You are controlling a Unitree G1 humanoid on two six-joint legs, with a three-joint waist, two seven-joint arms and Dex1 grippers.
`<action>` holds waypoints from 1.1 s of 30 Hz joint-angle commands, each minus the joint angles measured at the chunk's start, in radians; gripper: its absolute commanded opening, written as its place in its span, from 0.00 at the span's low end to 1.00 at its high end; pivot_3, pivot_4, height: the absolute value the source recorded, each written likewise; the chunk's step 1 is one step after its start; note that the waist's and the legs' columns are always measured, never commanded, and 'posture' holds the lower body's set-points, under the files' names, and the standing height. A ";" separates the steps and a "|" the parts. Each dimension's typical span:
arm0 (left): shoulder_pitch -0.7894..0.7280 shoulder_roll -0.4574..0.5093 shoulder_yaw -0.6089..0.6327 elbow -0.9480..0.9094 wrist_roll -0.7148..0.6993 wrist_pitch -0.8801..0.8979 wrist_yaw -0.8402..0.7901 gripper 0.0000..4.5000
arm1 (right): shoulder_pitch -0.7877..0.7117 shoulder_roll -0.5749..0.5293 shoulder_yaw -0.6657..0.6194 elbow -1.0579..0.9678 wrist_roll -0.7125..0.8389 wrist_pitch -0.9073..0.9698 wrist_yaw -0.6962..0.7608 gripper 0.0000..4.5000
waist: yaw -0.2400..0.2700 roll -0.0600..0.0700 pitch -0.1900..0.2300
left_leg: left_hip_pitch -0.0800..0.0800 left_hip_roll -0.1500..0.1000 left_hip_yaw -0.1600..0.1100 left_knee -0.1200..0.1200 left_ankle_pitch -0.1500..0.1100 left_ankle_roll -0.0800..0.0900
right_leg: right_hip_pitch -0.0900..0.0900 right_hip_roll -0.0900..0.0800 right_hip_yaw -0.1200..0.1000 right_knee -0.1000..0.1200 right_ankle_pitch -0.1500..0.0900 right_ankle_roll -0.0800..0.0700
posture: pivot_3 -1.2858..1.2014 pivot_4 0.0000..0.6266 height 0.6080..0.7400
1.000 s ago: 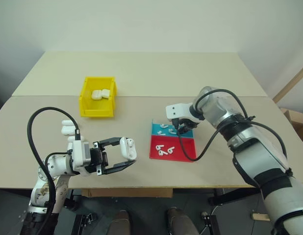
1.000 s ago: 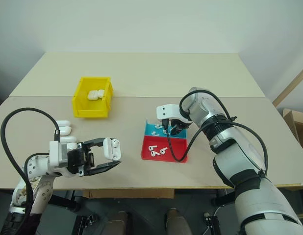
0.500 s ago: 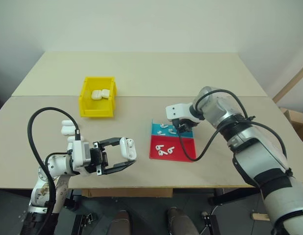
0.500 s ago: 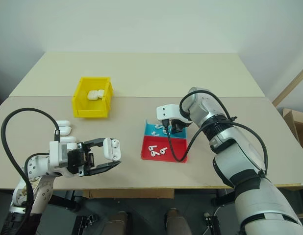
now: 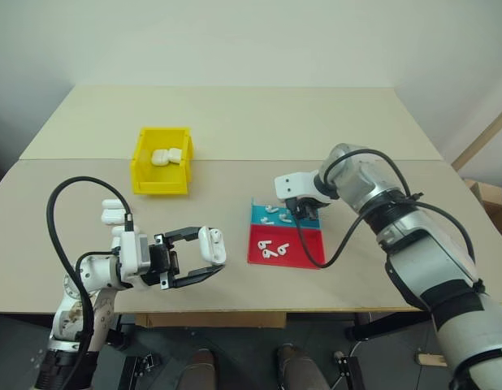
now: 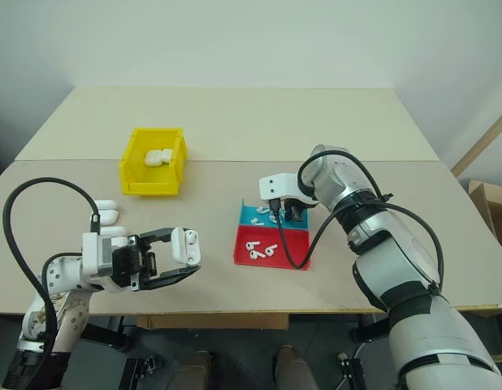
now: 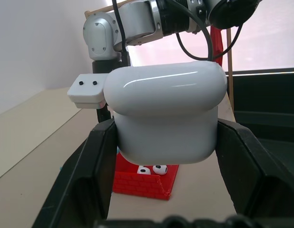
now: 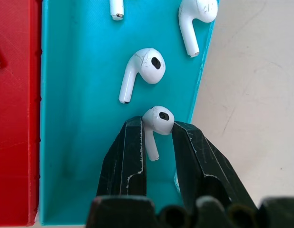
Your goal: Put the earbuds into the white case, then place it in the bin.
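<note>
My left gripper [image 5: 209,260] is shut on a white case [image 5: 210,244] and holds it level above the table's front left; the case's rounded body [image 7: 166,118] sits between the two black jaws. My right gripper [image 5: 300,213] points down into the blue tray [image 5: 313,221]. Its fingers [image 8: 132,147] are closed on the head of one earbud [image 8: 161,116], whose stem lies free between them. Other earbuds [image 8: 142,71] lie loose in the same tray. The yellow bin [image 5: 160,185] stands at the back left with white cases [image 5: 168,156] inside.
A red tray [image 5: 304,248] with a few earbuds [image 5: 271,250] adjoins the blue tray on its near side. Two more white cases [image 5: 113,210] lie on the table left of my left arm. A black cable loops from each wrist.
The right gripper's fingers have narrowed onto an earbud in the blue tray. Both arms have stayed in place, and the left grip on the case is unchanged.
</note>
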 commanded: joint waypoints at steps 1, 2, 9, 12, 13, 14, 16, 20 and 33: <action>-0.010 -0.003 0.001 -0.016 -0.007 -0.027 0.001 0.62 | 0.005 -0.009 -0.018 -0.025 -0.004 -0.023 0.009 0.14 | 0.000 0.000 0.000 | 0.000 0.000 0.000 0.000 0.000 0.000 | 0.000 0.000 0.000 0.000 0.000 0.000 | 0.52 0.24 1.00; -0.010 -0.003 0.001 -0.016 -0.007 -0.027 0.001 0.62 | 0.005 -0.008 -0.020 -0.024 -0.007 -0.022 0.005 0.14 | 0.000 0.000 0.000 | 0.000 0.000 0.000 0.000 0.000 0.000 | 0.000 0.000 0.000 0.000 0.000 0.000 | 0.52 0.24 1.00; -0.016 -0.006 0.001 -0.018 -0.009 -0.027 0.005 0.62 | 0.006 -0.032 -0.066 -0.079 0.008 0.004 -0.011 0.14 | 0.000 0.000 0.000 | 0.001 0.000 0.000 0.000 0.000 0.000 | 0.001 0.000 0.000 0.000 0.000 0.000 | 0.52 0.24 1.00; -0.024 -0.013 0.000 -0.032 -0.018 -0.016 0.019 0.62 | 0.018 -0.070 -0.173 -0.210 0.080 0.089 -0.017 0.14 | 0.002 0.000 0.000 | 0.000 0.000 0.000 0.000 0.000 0.000 | 0.000 0.000 0.000 0.000 0.000 0.000 | 0.52 0.24 1.00; -0.026 -0.016 -0.001 -0.038 -0.022 -0.011 0.026 0.62 | 0.030 -0.084 -0.210 -0.264 0.106 0.116 -0.020 0.14 | 0.002 0.000 0.000 | 0.000 0.000 0.000 0.000 0.000 0.000 | 0.000 0.000 0.000 0.000 0.000 0.000 | 0.52 0.24 1.00; -0.028 -0.021 -0.003 -0.046 -0.023 -0.006 0.035 0.62 | 0.054 -0.101 -0.259 -0.337 0.141 0.140 -0.026 0.14 | 0.003 0.000 0.000 | 0.000 0.000 0.000 0.000 0.000 0.000 | 0.000 0.000 0.000 0.000 0.000 0.000 | 0.52 0.24 1.00; -0.037 -0.033 -0.011 -0.061 -0.018 0.005 0.065 0.62 | 0.117 -0.130 -0.369 -0.497 0.225 0.196 -0.046 0.14 | 0.005 0.000 0.000 | -0.001 0.000 -0.001 0.000 0.000 0.000 | 0.000 0.000 0.000 0.000 0.000 0.000 | 0.52 0.24 1.00; -0.078 -0.055 -0.031 -0.086 -0.037 0.042 0.105 0.62 | 0.269 -0.170 -0.586 -0.803 0.405 0.279 -0.088 0.14 | 0.013 0.000 0.000 | -0.001 0.000 -0.001 0.001 0.000 0.000 | 0.002 0.000 0.000 0.000 0.000 0.000 | 0.52 0.24 1.00; -0.252 -0.113 -0.126 -0.085 -0.061 0.171 0.147 0.62 | 0.660 0.024 -0.944 -1.380 1.078 0.282 -0.363 0.14 | 0.000 0.000 0.000 | 0.011 0.000 -0.002 0.002 0.000 0.000 | 0.016 0.001 -0.001 -0.002 0.000 0.002 | 0.52 0.24 1.00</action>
